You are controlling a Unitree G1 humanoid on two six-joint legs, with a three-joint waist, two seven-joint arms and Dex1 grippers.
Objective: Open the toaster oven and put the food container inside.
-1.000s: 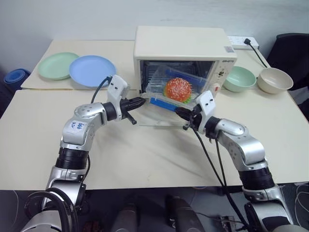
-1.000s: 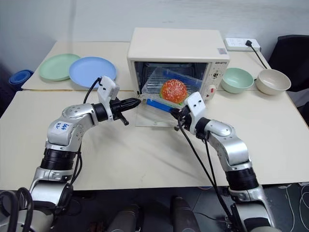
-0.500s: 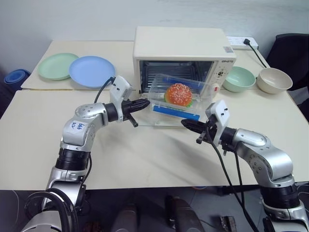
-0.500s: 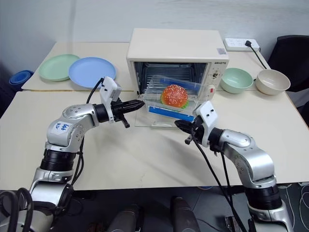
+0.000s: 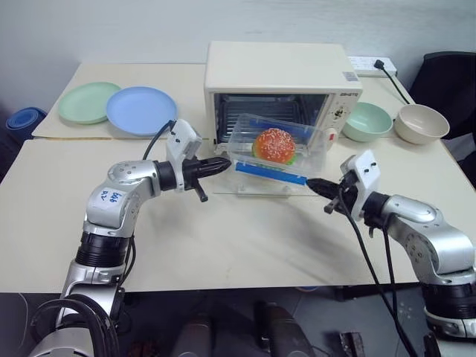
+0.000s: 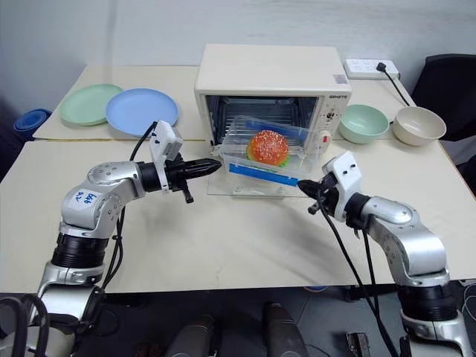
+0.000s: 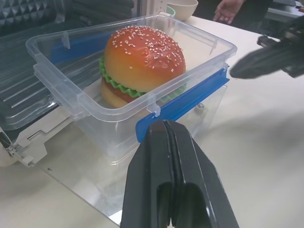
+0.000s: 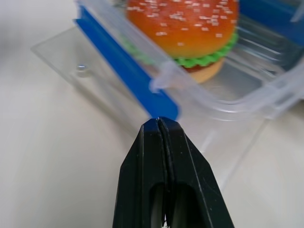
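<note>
The cream-white toaster oven stands at the back of the table, its glass door folded down flat. The clear food container with blue side clips and a toy hamburger inside rests on that door, just outside the oven's mouth. My left gripper is shut and empty, its tip close to the container's left end. My right gripper is also shut and empty, its tip right at the right end of the container's front clip.
A green plate and a blue plate lie at the back left. A green bowl and a beige bowl sit right of the oven, near a power strip. A person's hand shows beyond the table.
The container went from tilted in the oven's mouth to lying flat on the open door. My right gripper moved to the right. The left gripper stayed about where it was.
</note>
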